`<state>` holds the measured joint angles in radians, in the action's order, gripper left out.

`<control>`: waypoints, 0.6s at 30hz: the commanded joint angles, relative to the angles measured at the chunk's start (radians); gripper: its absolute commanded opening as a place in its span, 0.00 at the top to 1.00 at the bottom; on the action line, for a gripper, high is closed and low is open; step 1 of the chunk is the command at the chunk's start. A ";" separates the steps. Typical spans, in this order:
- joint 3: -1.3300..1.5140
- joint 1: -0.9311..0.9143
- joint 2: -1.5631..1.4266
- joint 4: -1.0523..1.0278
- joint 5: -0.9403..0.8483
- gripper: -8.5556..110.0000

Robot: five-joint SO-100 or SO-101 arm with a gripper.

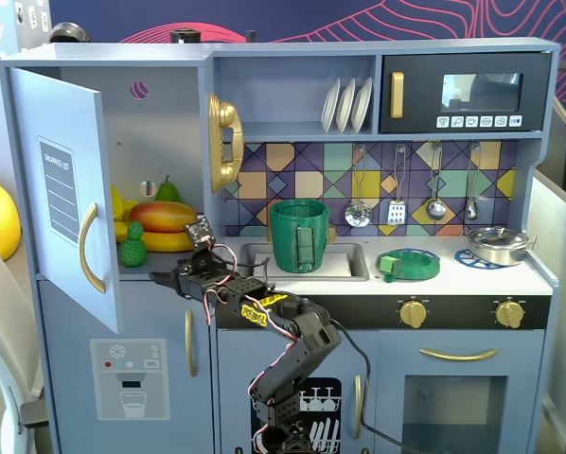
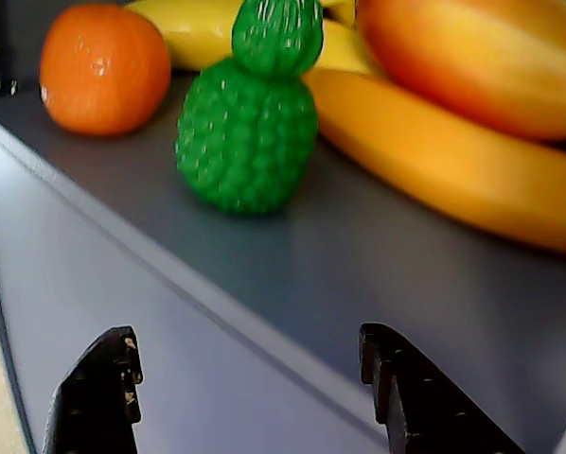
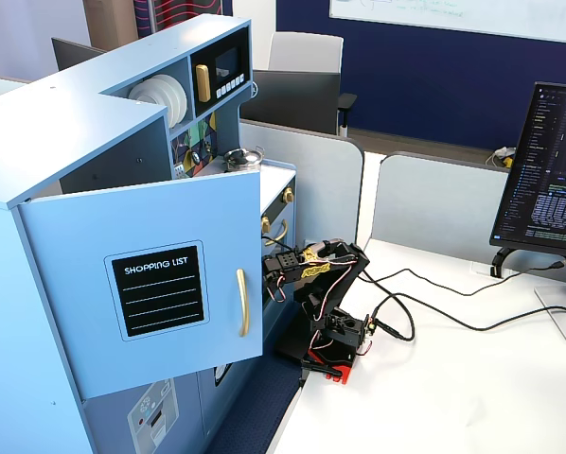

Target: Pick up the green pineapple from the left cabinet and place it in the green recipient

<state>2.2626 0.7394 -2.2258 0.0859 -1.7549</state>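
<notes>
The green pineapple (image 1: pixel 132 246) stands upright at the front of the shelf in the left cabinet (image 1: pixel 160 142), whose door (image 1: pixel 70 203) is swung open. In the wrist view the pineapple (image 2: pixel 248 132) is ahead of and above my gripper (image 2: pixel 245 345), which is open and empty, with the shelf's front edge between its fingers (image 2: pixel 98 388). In a fixed view my gripper (image 1: pixel 169 280) sits just below and right of the pineapple, at the shelf edge. The green recipient (image 1: pixel 300 235) stands in the sink to the right. In the side fixed view the door (image 3: pixel 146 284) hides my gripper.
An orange (image 2: pixel 103 66), bananas (image 2: pixel 434 161) and a mango (image 2: pixel 482 47) lie close around the pineapple. A green pear (image 1: pixel 168 189) stands behind them. A flat green dish (image 1: pixel 408 264) and a metal pot (image 1: pixel 499 244) sit on the counter.
</notes>
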 commanded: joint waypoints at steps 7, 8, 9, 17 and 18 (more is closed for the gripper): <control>-0.195 0.034 0.160 0.144 0.058 0.73; -0.212 0.037 0.175 0.149 0.063 0.73; -0.227 0.040 0.190 0.155 0.066 0.73; -0.304 0.057 0.285 0.169 0.074 0.70; -0.311 0.057 0.293 0.169 0.084 0.69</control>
<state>2.0417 0.7854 -1.9390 0.2102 -1.6997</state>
